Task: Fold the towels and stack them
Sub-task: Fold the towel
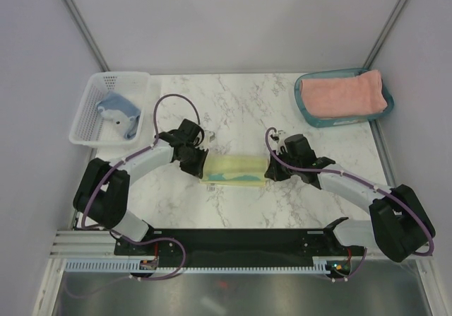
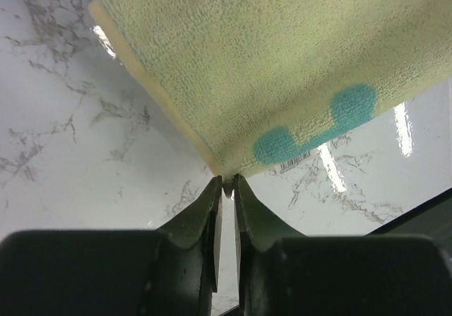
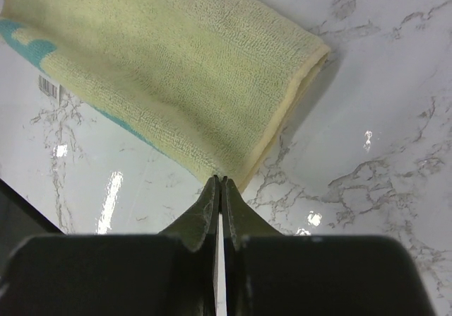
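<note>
The pale-yellow towel (image 1: 236, 169) lies on the marble table as a folded strip with teal patches showing along its near edge. My left gripper (image 1: 200, 166) is shut on its left near corner; in the left wrist view the tips (image 2: 227, 182) pinch the towel (image 2: 282, 61). My right gripper (image 1: 270, 169) is shut on its right near corner; in the right wrist view the tips (image 3: 221, 180) meet on the edge of the towel (image 3: 169, 68). The salmon-pink towel (image 1: 344, 93) lies folded in the teal tray (image 1: 305, 111). The grey-blue towel (image 1: 119, 112) lies crumpled in the white basket (image 1: 88, 121).
The white basket stands at the back left and the teal tray at the back right. A white barcode tag (image 2: 295, 162) sticks out of the yellow towel's near edge. The black base rail (image 1: 233, 242) runs along the near edge.
</note>
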Controlling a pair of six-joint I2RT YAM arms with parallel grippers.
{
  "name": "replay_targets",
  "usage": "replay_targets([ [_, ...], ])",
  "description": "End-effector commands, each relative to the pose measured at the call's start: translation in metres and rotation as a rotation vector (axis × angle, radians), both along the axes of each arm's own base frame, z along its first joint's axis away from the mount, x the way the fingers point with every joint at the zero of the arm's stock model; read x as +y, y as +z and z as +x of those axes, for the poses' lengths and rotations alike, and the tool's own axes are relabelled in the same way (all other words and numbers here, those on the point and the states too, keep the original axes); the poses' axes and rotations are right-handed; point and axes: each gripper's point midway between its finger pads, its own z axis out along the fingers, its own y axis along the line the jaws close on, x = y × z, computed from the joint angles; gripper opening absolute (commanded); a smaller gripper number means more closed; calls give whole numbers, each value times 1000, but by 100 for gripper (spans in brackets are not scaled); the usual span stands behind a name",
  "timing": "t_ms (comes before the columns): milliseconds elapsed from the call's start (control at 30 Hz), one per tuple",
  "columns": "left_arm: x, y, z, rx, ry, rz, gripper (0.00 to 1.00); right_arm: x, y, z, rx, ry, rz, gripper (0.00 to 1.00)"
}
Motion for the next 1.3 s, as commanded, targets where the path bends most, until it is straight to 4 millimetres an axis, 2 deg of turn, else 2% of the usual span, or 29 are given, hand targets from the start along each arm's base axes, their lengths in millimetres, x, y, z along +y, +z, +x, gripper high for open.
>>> replay_targets([
  [0, -4, 4, -4, 43, 22, 8, 19, -5, -1, -1, 3, -20, -15, 6],
  [67, -1, 3, -6, 46, 35, 34, 21, -5, 0, -3, 8, -20, -17, 12],
  [100, 0, 4, -6, 42, 39, 40, 26, -5, 2, -4, 14, -23, -17, 20],
  [167, 3, 11, -6, 29, 65, 52, 36, -7, 5, -4, 15, -39, -21, 25],
  [200, 8, 13, -3, 15, 79, 76, 44, -7, 8, -6, 28, -46, -16, 32],
  [300, 18, 25, 1, -13, 145, 131, 58, -9, 19, -6, 24, -73, -8, 37],
  [367, 29, 31, 6, -49, 204, 179, 62, -12, 25, -7, 29, -94, -9, 38],
  [433, 30, 39, 11, -67, 239, 184, 63, -11, 33, -6, 41, -114, -2, 38],
  [567, -10, 53, 7, 7, 244, -26, 60, 4, 55, 6, 42, -129, 68, 33],
  [600, -20, 56, 13, -8, 253, -79, 58, 9, 57, 9, 42, -127, 86, 31],
  [633, -28, 56, 13, 4, 257, -122, 56, 12, 56, 12, 53, -129, 91, 30],
  [667, -45, 58, 6, 61, 250, -212, 55, 15, 55, 13, 65, -138, 108, 29],
  [700, -60, 62, 16, 32, 242, -299, 52, 21, 56, 15, 61, -127, 135, 28],
  [733, -63, 50, 7, 76, 246, -322, 50, 23, 52, 15, 73, -133, 143, 27],
  [767, -68, 47, 5, 108, 272, -354, 49, 21, 42, 12, 95, -150, 143, 26],
  [833, -67, 25, 1, 143, 304, -344, 46, 21, 33, 12, 90, -163, 155, 24],
  [867, -62, 17, 2, 141, 332, -318, 46, 16, 16, 4, 120, -174, 137, 23],
  [933, -50, -4, -6, 161, 369, -255, 47, 13, 3, 1, 131, -199, 140, 23],
  [1033, -36, -23, -14, 169, 416, -187, 48, 1, -24, -11, 162, -229, 105, 23],
  [1133, -35, -23, -11, 157, 415, -181, 50, -2, -30, -15, 163, -222, 84, 23],
  [1267, -44, 4, -1, 125, 389, -226, 55, -1, -13, -11, 134, -207, 91, 24],
])
